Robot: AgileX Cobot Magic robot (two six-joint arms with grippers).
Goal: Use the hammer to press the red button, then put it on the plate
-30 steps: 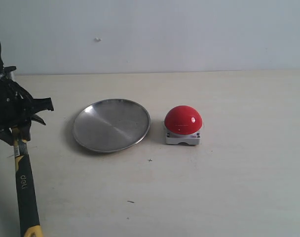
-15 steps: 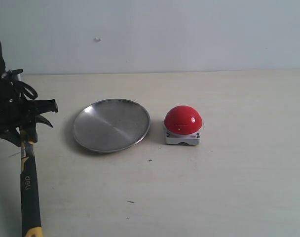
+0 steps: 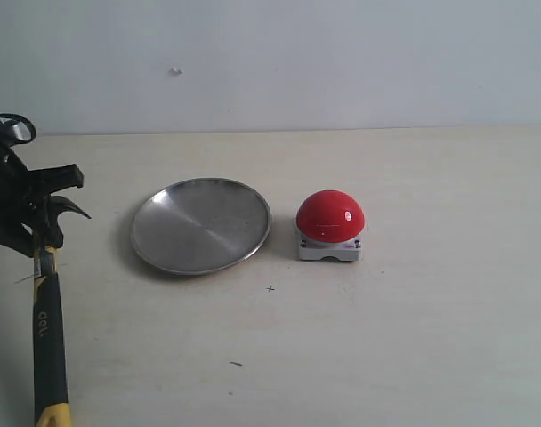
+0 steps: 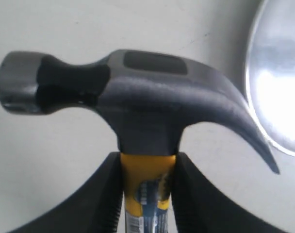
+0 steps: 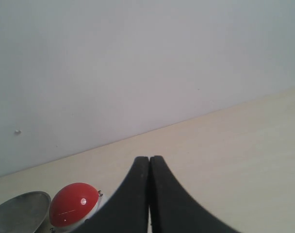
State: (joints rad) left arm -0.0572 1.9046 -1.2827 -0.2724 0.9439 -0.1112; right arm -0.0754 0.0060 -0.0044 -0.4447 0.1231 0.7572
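Note:
My left gripper [image 3: 39, 237] is shut on the hammer [image 3: 48, 331] at the far left of the table, gripping its yellow neck just under the dark steel head. In the left wrist view the hammer head [image 4: 138, 92] lies crosswise past the left gripper [image 4: 147, 167], its claw pointing toward the plate [image 4: 279, 73]. The black and yellow handle runs toward the front edge. The silver plate [image 3: 201, 224] sits right of the hammer, and the red button [image 3: 330, 216] stands just right of it. My right gripper [image 5: 149, 161] is shut and empty, well back from the red button [image 5: 72, 204].
A pale wall [image 3: 270, 62] closes off the far side of the table. Bare tabletop [image 3: 448, 294] stretches right of the button and in front of the plate. The plate's rim [image 5: 19, 206] shows at the right wrist view's corner.
The left gripper has turned with the hammer. The head swung right and slightly up, and the handle now hangs straighter. Plate, button and right gripper stay put.

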